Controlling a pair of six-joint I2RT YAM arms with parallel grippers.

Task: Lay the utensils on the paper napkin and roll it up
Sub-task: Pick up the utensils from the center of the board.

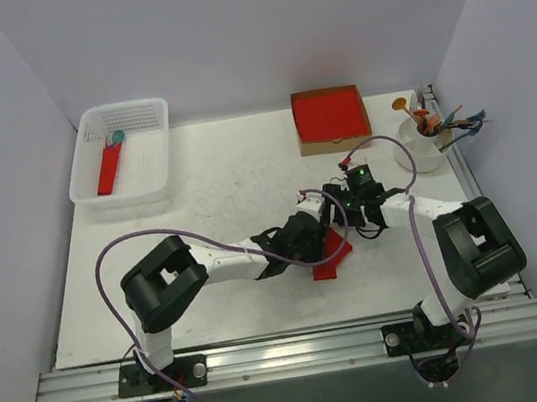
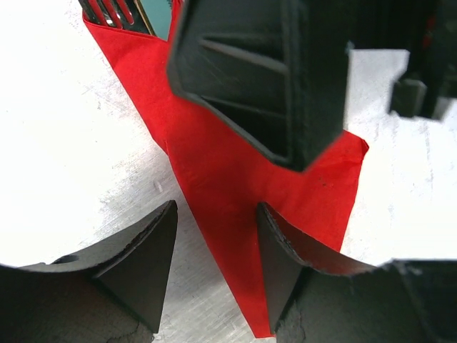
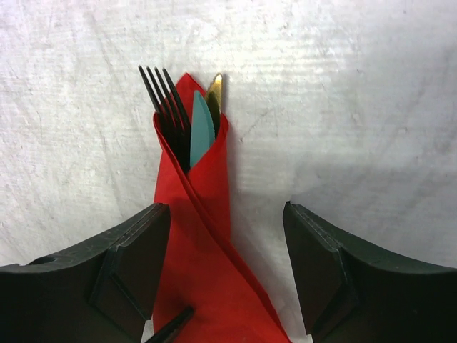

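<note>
Worryingly, the left gripper [image 2: 218, 207] and right gripper [image 3: 225, 207] stand released astride the half-rolled paper napkin [image 3: 207, 214] in the middle of the table [image 1: 213, 300], so its loose flap may unfurl and, farther out, the utensils [image 3: 170, 111] slip from its open end.

White basket [image 1: 149, 163] — red roll [image 1: 109, 171] inside, boxed red stack [image 1: 329, 114], cup [image 1: 422, 156] of colourful cutlery [image 1: 439, 121]

Both arms [image 1: 222, 261] have white links, black joints and purple cables [image 1: 98, 272].
</note>
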